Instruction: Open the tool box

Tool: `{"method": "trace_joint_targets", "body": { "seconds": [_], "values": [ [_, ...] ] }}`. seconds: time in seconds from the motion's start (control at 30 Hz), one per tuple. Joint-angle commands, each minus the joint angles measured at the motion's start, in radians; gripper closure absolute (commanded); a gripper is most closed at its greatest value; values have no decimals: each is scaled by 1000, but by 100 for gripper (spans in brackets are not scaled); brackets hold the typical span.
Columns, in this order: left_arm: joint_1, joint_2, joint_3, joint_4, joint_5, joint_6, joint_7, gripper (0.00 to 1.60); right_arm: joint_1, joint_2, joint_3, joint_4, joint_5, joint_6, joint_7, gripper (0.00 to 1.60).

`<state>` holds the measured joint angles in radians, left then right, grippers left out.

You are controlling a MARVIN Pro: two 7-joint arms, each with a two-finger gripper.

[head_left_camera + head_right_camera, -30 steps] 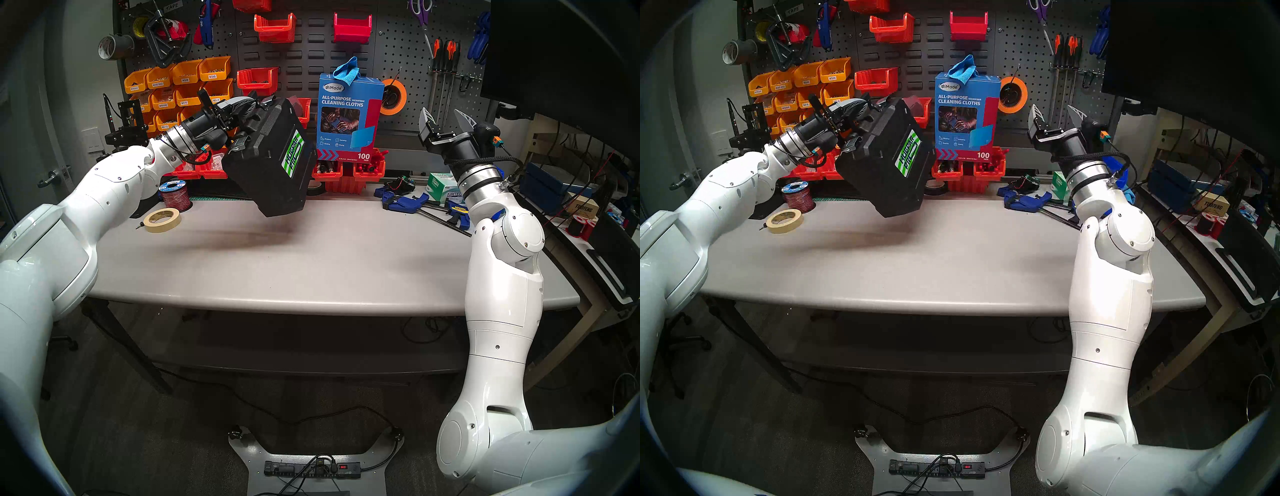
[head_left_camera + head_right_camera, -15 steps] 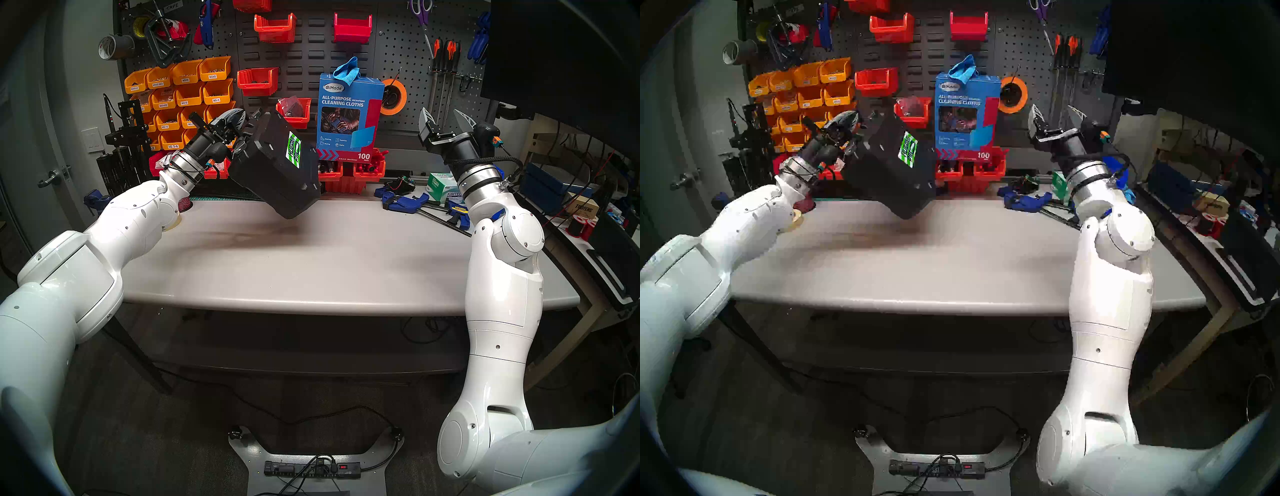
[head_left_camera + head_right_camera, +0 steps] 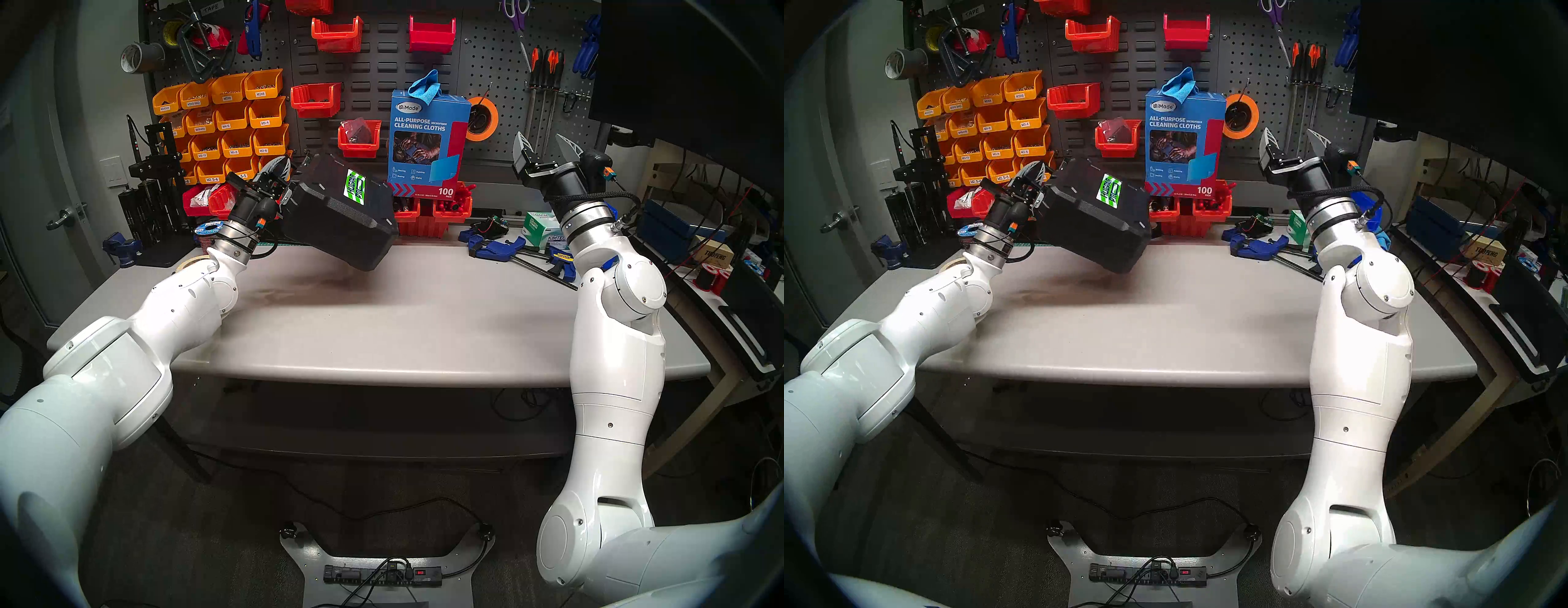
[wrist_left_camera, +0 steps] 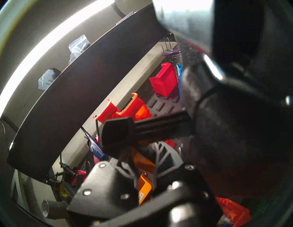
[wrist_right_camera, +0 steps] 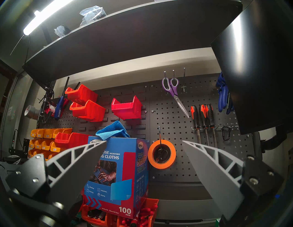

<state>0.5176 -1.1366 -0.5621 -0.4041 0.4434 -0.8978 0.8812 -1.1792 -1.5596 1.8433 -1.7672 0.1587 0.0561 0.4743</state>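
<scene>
Clamping the tool box [image 3: 339,216] handle, the left gripper [image 3: 282,180] holds it tilted above the table [image 3: 424,322]; right gripper [image 3: 545,146] gapes empty.

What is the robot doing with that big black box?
The robot's left gripper is shut on the handle end of the black textured plastic tool box with the green striped label. The box hangs tilted, its low corner well clear of the grey table. It is not opened yet. The right gripper waits to the side, fingers apart, holding nothing.
</scene>
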Motion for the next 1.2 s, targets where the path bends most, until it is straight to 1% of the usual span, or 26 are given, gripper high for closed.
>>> {"method": "trace_joint_targets", "body": {
  "seconds": [0.0,0.2,0.37,0.53,0.73,0.93,1.17],
  "values": [
    [44,-35,-23,-24,-48,23,-7,160,4,3,0,-10,-1,-3,1,0],
    [64,-27,-32,-47,-52,47,-37,160,3,5,-2,-9,1,-3,-1,0],
    [66,-21,-45,-74,-60,66,-54,160,3,7,-3,-9,3,-4,-2,0],
    [71,-12,-49,-102,-58,72,-71,160,3,8,-4,-8,5,-4,-4,0],
    [100,-6,-49,-134,-61,80,-88,160,3,10,-5,-6,7,-4,-6,0],
    [104,-14,-60,-186,-73,85,-94,160,3,11,-7,-3,10,-4,-8,0],
    [98,-11,-72,-249,-82,90,-96,160,3,14,-9,0,13,-5,-10,0]
  ]
}}
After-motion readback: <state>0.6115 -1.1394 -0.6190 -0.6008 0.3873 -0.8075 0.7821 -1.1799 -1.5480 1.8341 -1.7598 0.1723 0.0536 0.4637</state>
